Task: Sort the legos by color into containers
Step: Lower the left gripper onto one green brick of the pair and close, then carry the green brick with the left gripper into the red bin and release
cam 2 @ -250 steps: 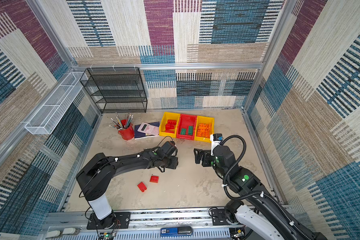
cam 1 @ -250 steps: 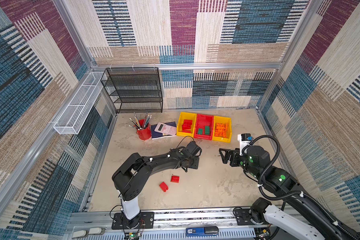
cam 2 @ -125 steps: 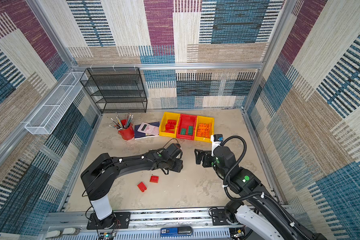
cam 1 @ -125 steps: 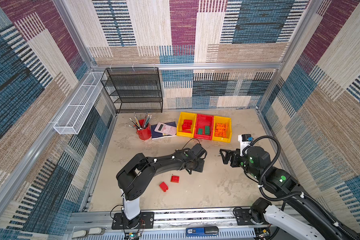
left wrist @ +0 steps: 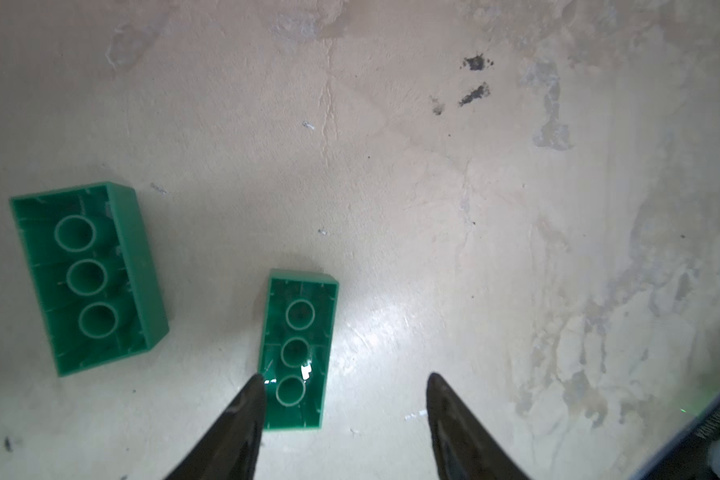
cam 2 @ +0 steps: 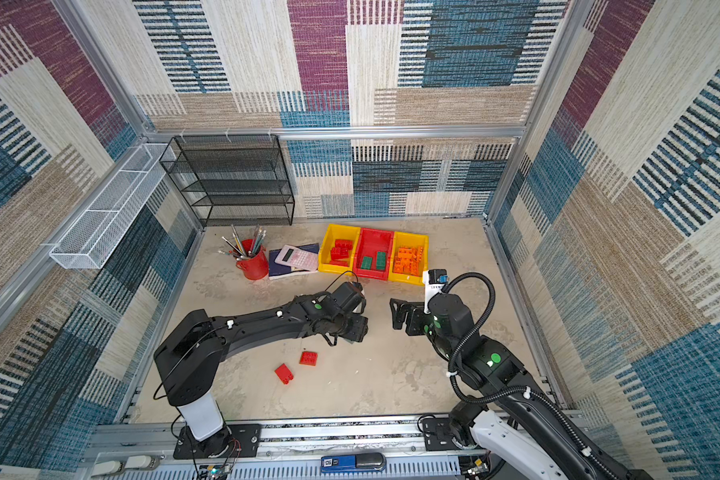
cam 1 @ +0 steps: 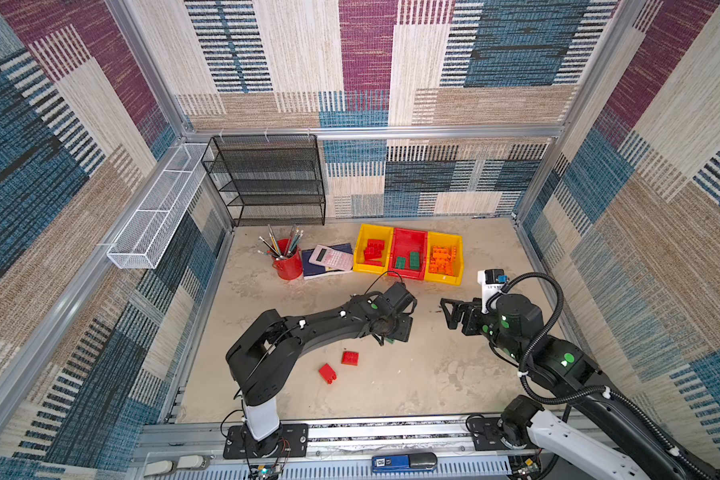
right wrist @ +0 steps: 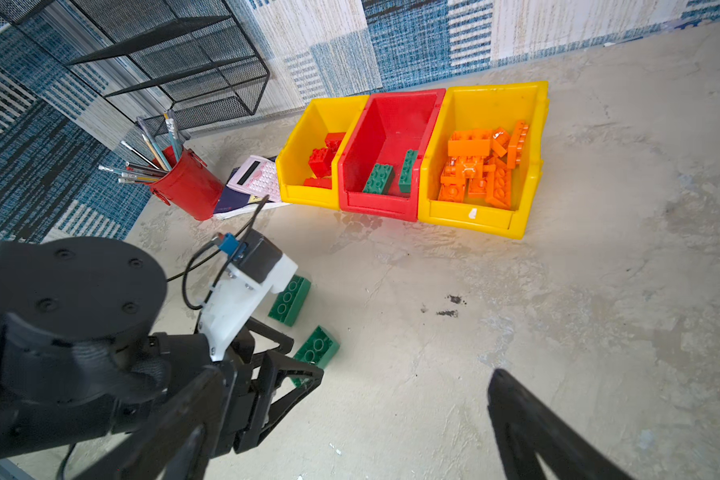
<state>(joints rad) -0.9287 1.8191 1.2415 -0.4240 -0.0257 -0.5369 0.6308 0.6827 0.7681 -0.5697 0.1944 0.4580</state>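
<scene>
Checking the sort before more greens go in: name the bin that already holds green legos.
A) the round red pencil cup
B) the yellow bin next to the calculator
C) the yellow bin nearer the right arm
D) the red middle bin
D: two green legos lie in the red middle bin; the yellow bin with red legos and the yellow bin with orange legos show no green.

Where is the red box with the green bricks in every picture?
In a top view: red bin, at the back, between two yellow bins.
In a top view: the same place.
Left wrist: not in it.
Right wrist: between the yellow bins too.
Landmark: red pencil cup near the bins, in all but left wrist.
</scene>
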